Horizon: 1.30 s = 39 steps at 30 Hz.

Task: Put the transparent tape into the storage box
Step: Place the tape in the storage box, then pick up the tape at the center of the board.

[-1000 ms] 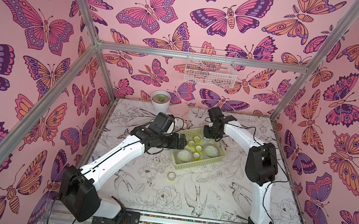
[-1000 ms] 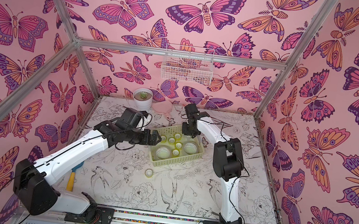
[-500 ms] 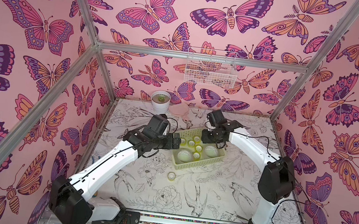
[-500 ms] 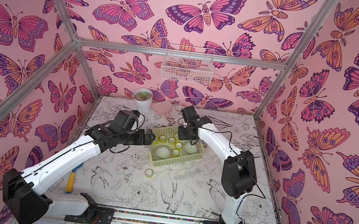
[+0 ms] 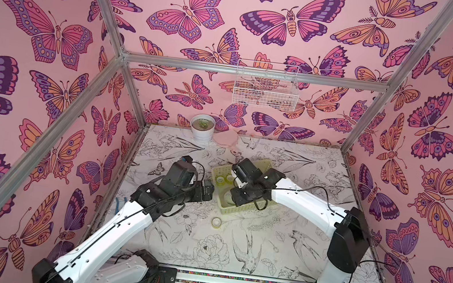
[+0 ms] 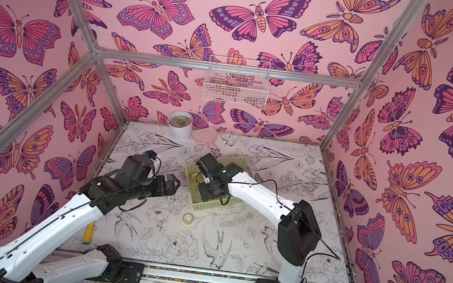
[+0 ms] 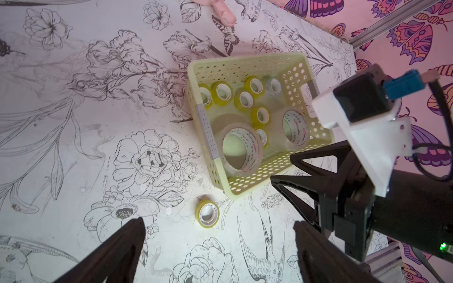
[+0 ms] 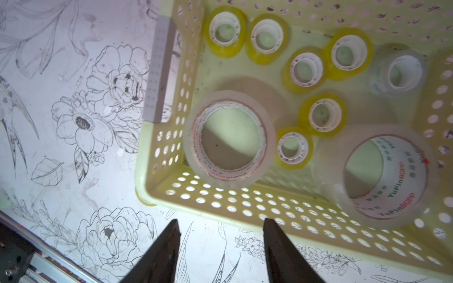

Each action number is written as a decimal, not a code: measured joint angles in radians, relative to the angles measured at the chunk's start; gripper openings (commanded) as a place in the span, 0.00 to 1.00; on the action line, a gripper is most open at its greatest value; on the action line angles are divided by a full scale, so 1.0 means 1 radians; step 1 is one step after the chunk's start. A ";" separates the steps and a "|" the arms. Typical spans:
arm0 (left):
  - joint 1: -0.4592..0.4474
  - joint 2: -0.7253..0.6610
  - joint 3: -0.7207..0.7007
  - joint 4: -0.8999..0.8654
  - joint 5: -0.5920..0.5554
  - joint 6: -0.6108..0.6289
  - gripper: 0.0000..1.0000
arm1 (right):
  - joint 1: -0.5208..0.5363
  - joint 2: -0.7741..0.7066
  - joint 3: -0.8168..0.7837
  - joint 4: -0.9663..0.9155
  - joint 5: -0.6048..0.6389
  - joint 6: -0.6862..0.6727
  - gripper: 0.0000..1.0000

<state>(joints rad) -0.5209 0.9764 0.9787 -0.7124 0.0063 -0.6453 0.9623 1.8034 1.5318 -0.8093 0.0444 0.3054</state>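
Butterfly walls [image 5: 54, 33] | flower-sketch tabletop [image 5: 233, 254] | storage box [image 7: 245, 188], one tape roll [image 7: 199, 215] outside | left pincer [image 7: 218, 221] spread | right pincer [image 8: 221, 221] spread

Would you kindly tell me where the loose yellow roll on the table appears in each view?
Both top views: roll on the table, just before the box's near corner.
Left wrist: roll just off that box corner.
Right wrist: not clearly in it.
Shared landmark: the box.
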 measured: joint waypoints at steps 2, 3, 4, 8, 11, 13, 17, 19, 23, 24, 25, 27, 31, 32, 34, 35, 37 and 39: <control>0.002 -0.039 -0.017 -0.027 0.000 -0.012 1.00 | 0.039 0.000 0.000 0.001 0.000 -0.004 0.57; 0.003 -0.061 -0.026 -0.040 -0.001 -0.019 1.00 | 0.060 0.000 0.000 0.001 0.000 -0.007 0.56; 0.004 -0.079 -0.032 -0.053 -0.003 -0.026 1.00 | 0.075 0.002 0.000 0.002 0.000 -0.010 0.56; 0.004 -0.154 -0.059 -0.110 -0.010 -0.055 1.00 | 0.136 0.034 0.007 0.004 -0.002 -0.019 0.53; 0.004 -0.196 -0.070 -0.149 -0.015 -0.076 1.00 | 0.159 0.090 0.016 0.010 -0.002 -0.019 0.51; 0.004 -0.225 -0.078 -0.167 -0.015 -0.088 1.00 | 0.166 0.127 0.016 0.010 -0.002 -0.018 0.48; 0.004 -0.266 -0.092 -0.200 -0.015 -0.105 1.00 | 0.169 0.183 0.016 0.013 -0.003 -0.014 0.48; 0.004 -0.277 -0.093 -0.212 -0.015 -0.108 1.00 | 0.169 0.197 0.016 0.016 -0.004 -0.010 0.47; 0.004 -0.282 -0.093 -0.229 -0.015 -0.115 1.00 | 0.169 0.222 0.019 0.020 0.000 0.007 0.46; 0.004 -0.282 -0.093 -0.232 -0.015 -0.116 1.00 | 0.169 0.230 0.022 0.020 0.003 0.011 0.46; 0.004 -0.282 -0.093 -0.233 -0.015 -0.116 1.00 | 0.169 0.239 0.027 0.019 0.003 0.013 0.45; 0.004 -0.282 -0.093 -0.235 -0.015 -0.116 1.00 | 0.169 0.258 0.037 0.020 0.010 0.021 0.43; 0.004 -0.282 -0.093 -0.238 -0.015 -0.119 1.00 | 0.168 0.287 0.042 0.028 0.023 0.037 0.41; 0.004 -0.282 -0.093 -0.239 -0.015 -0.119 1.00 | 0.167 0.291 0.043 0.031 0.023 0.038 0.41; 0.004 -0.282 -0.093 -0.240 -0.016 -0.122 1.00 | 0.165 0.292 0.048 0.037 0.023 0.039 0.40; 0.004 -0.282 -0.093 -0.240 -0.016 -0.122 1.00 | 0.163 0.293 0.049 0.041 0.022 0.039 0.39; 0.004 -0.282 -0.093 -0.240 -0.020 -0.122 1.00 | 0.160 0.297 0.057 0.043 0.021 0.038 0.38; 0.004 -0.282 -0.093 -0.240 -0.024 -0.122 1.00 | 0.158 0.304 0.067 0.048 0.018 0.038 0.38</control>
<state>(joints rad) -0.5171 0.6949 0.8856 -0.9520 -0.0174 -0.7677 1.1202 2.1078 1.5986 -0.7612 0.0620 0.3435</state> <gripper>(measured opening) 0.999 0.379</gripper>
